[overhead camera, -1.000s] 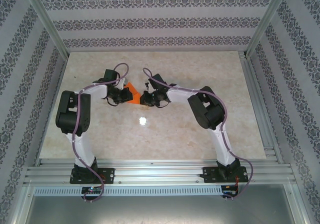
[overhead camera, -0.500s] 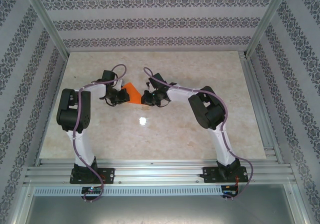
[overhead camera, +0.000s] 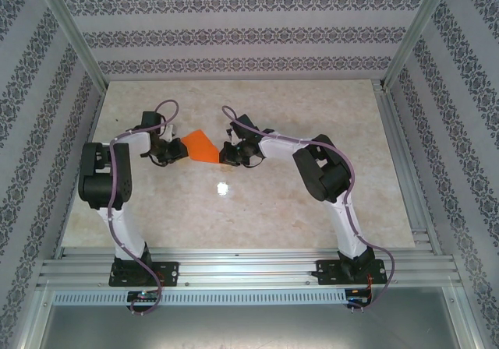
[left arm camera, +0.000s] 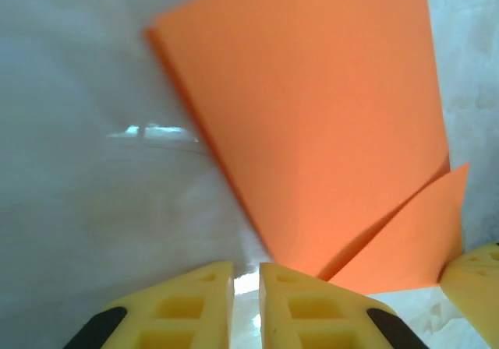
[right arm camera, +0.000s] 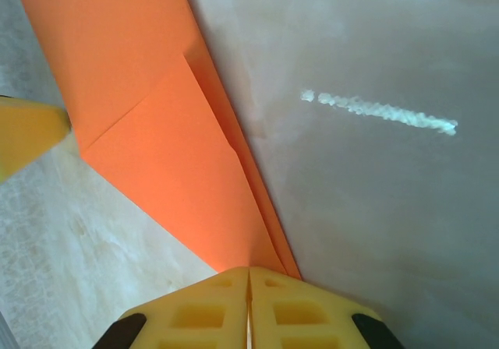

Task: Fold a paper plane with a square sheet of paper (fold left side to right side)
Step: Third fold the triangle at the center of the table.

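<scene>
**While One Side Anchors, the Other Must Crease Clean**

Although the left gripper (left arm camera: 246, 275) sits just short of the square sheet of paper (left arm camera: 327, 123), its yellow fingers stand only a slit apart and hold nothing. Bare table (left arm camera: 93, 209) shows through the gap. Directly ahead of those fingertips, and running off to their right, the orange sheet lies flat. It is a tapered shape with a small triangular flap at its near corner. Beyond that flap the right gripper (right arm camera: 249, 275) has its fingers pressed together, with the sheet's narrow point meeting their tips. Whether they pinch the point or merely press it down, I cannot tell.

Judging by this, the left-to-right fold is the step in hand. To do it well, the right fingers should hold the point pinned so nothing slides. The left ones should slip under the edge nearest them, lift it low and carry it across until edge meets edge. Only then should they press along the crease, working outward from the anchored point.
</scene>
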Robot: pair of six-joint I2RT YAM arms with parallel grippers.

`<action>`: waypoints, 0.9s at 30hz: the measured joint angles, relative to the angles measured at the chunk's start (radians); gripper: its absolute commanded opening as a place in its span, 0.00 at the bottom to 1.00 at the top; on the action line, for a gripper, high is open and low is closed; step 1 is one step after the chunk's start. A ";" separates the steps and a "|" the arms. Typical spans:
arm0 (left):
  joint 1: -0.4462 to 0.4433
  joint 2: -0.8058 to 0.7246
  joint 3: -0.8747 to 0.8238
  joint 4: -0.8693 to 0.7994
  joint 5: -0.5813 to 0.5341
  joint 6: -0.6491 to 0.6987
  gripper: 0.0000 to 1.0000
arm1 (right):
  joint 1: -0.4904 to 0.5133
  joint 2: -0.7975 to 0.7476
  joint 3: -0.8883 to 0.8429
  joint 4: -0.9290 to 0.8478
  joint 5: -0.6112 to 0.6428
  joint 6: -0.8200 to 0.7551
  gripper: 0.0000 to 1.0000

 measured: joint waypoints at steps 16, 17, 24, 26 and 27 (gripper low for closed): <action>0.041 -0.145 -0.087 0.080 0.107 -0.180 0.52 | -0.013 -0.217 -0.073 -0.060 0.040 -0.090 0.33; 0.041 -0.141 -0.090 0.088 0.111 -0.194 0.52 | -0.016 -0.257 -0.095 -0.060 0.057 -0.098 0.36; 0.041 -0.075 -0.095 0.148 0.120 -0.245 0.52 | -0.032 -0.447 -0.276 -0.056 0.123 -0.145 0.39; 0.042 -0.053 -0.079 0.145 0.102 -0.245 0.52 | -0.033 -0.472 -0.326 -0.060 0.139 -0.158 0.39; 0.042 -0.045 -0.069 0.141 0.094 -0.245 0.52 | -0.033 -0.481 -0.347 -0.061 0.145 -0.165 0.39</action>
